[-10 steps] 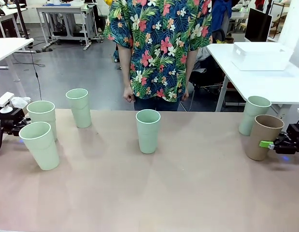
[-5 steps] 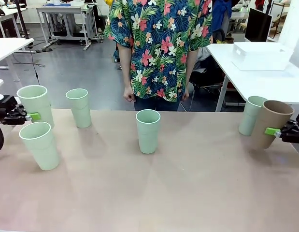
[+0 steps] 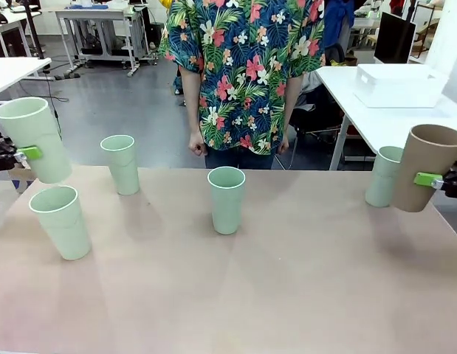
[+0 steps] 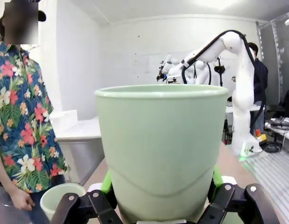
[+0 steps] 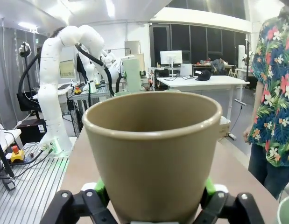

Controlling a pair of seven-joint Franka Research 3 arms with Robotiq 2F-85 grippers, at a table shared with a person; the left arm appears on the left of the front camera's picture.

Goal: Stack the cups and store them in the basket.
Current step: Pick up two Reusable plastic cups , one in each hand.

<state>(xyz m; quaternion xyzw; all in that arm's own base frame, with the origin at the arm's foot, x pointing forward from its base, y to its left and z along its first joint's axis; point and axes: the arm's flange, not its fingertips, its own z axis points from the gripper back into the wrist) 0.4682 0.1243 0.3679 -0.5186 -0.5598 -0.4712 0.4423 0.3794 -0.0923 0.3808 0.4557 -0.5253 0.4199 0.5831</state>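
Note:
At the far left of the front view my left gripper (image 3: 27,153) is shut on a mint green cup (image 3: 32,139) and holds it, tilted, above the table. In the left wrist view that cup (image 4: 163,149) sits between the green pads of the left gripper (image 4: 160,189). At the right edge my right gripper (image 3: 430,179) is shut on the tan-brown cup (image 3: 427,166), also off the table; the right wrist view shows this cup (image 5: 153,154) in the right gripper (image 5: 151,196). Three mint cups (image 3: 60,221) (image 3: 120,164) (image 3: 227,199) stand upright on the table, another (image 3: 382,175) behind the tan one. The white basket (image 3: 399,85) rests on a side table at back right.
A person in a flowered shirt (image 3: 243,74) stands at the far edge of the brown table (image 3: 250,295), hands down at their sides. A white side table (image 3: 405,125) stands at the back right. Bare tabletop lies in front of the standing cups.
Both grippers have lifted their cups off the table: the mint cup rose at the left, the tan cup rose at the right. The other cups have not moved.

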